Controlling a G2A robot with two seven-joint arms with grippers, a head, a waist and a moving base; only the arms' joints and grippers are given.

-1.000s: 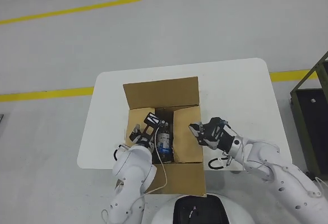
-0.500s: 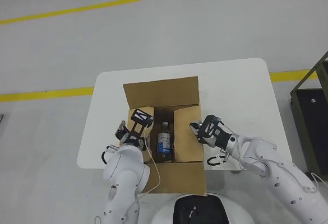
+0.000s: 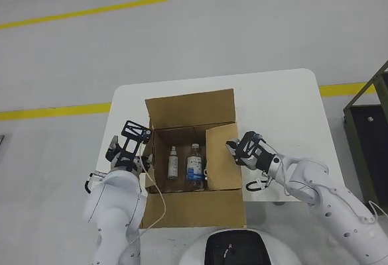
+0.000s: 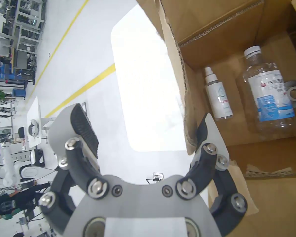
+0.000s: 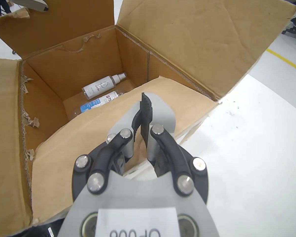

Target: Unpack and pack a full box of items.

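On the white tabletop (image 3: 280,99), an open cardboard box (image 3: 190,109), flaps spread. At its left flap the left hand (image 4: 141,119), fingers apart, one tip against the torn edge; at its right flap the right hand (image 5: 144,109), fingers together, any cardboard pinched between them hard to make out. Lying on the box floor, a clear bottle (image 3: 194,169) with a blue-and-white label, half hidden behind the right flap in the right wrist view, then a slimmer white spray bottle (image 3: 172,162) and a grey ring (image 4: 294,93) cut off by cardboard, label print too small to read.
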